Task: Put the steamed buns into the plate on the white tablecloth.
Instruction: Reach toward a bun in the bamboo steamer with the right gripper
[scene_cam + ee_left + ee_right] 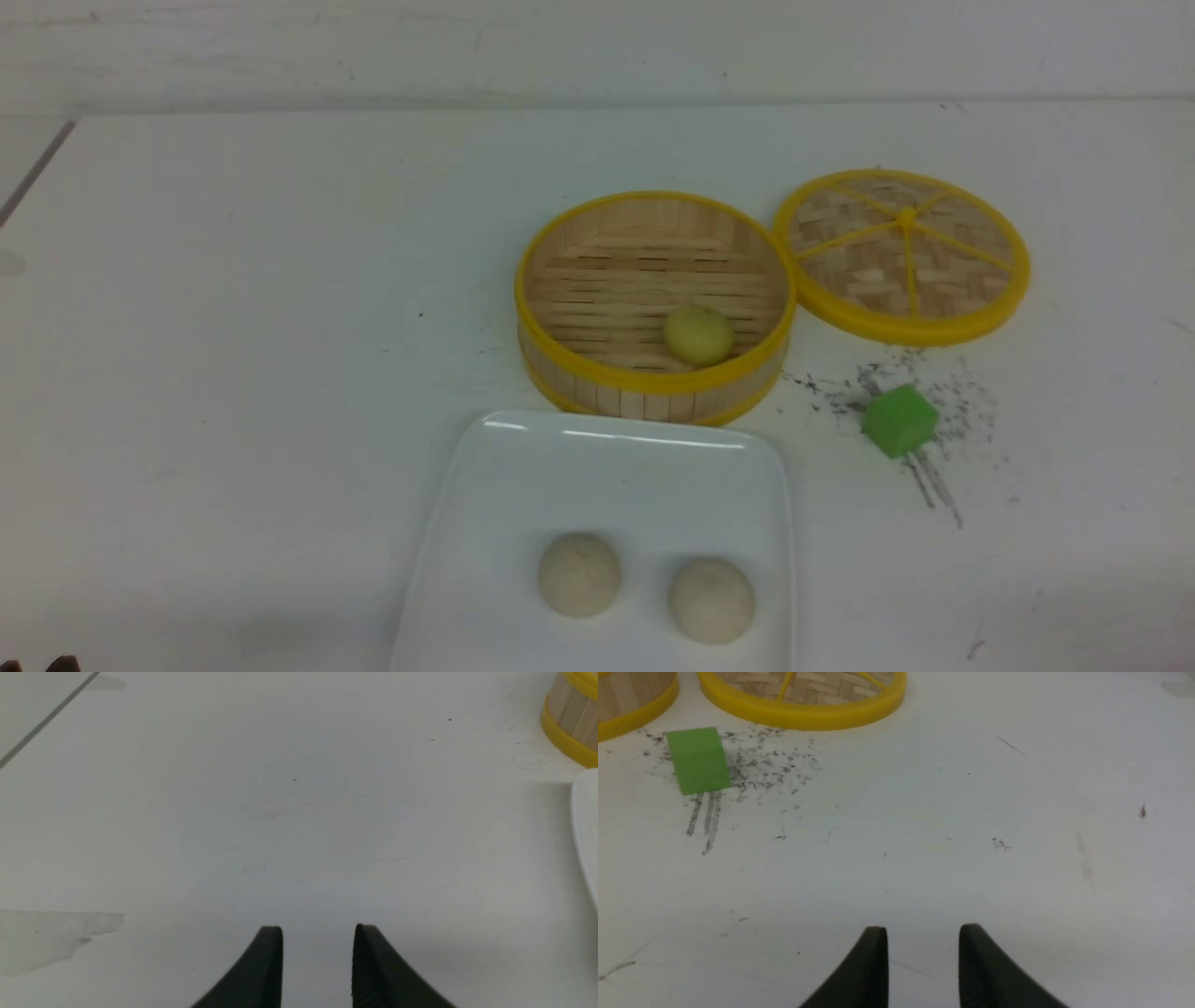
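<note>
Two beige buns (pixel 579 574) already lie side by side in the near part of the plate (pixel 607 467), which sits on the cloth (pixel 233 373) just in front of the basket (pixel 653 387). The yellow bun (pixel 698 335) is the one left to move. It rests on the basket floor, close to the near wall and right of centre.

The left claw (pixel 317 927) and the right claw (pixel 923 927) each hang over bare cloth with a modest gap between the jaws and nothing held.

The right claw looks the better choice, as it is on the side of the cube (pixel 899 421) and lid (pixel 904 254). It should open wider than the bun and descend straight down inside the rim. With the fingers set left and right of the bun, neither would strike the near wall. A light squeeze should hold the bun without denting it. Lift it clear of the yellow rim, then set it on the bare far half of the plate, apart from the other two
</note>
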Tool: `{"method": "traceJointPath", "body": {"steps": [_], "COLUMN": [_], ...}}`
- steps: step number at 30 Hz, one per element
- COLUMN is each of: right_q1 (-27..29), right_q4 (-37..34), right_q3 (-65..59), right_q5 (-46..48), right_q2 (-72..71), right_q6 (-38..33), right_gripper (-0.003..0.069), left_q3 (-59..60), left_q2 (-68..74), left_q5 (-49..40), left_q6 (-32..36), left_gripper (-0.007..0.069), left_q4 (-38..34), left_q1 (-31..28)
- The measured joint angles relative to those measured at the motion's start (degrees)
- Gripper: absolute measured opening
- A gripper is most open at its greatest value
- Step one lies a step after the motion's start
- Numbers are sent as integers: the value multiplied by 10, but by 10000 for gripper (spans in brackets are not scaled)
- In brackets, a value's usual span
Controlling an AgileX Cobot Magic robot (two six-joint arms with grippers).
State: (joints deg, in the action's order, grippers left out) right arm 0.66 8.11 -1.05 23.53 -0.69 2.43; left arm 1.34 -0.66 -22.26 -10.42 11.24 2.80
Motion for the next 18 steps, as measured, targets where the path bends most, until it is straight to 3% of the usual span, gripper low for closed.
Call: {"method": "traceJointPath", "body": {"steps": [9,18], "right_q1": [0,0], "right_q4": [-37,-151], "right_q3": [-4,73], "right_q5": [-67,-119], "right_q2": [0,0], "right_q6": [4,15], "right_gripper": [242,242], "left_q3": [0,0], "left_q2": [0,0], "left_q5": [0,0], "left_q6": [0,0], "left_gripper": [241,241], "left_q4": [0,0], "left_q1": [0,0]}}
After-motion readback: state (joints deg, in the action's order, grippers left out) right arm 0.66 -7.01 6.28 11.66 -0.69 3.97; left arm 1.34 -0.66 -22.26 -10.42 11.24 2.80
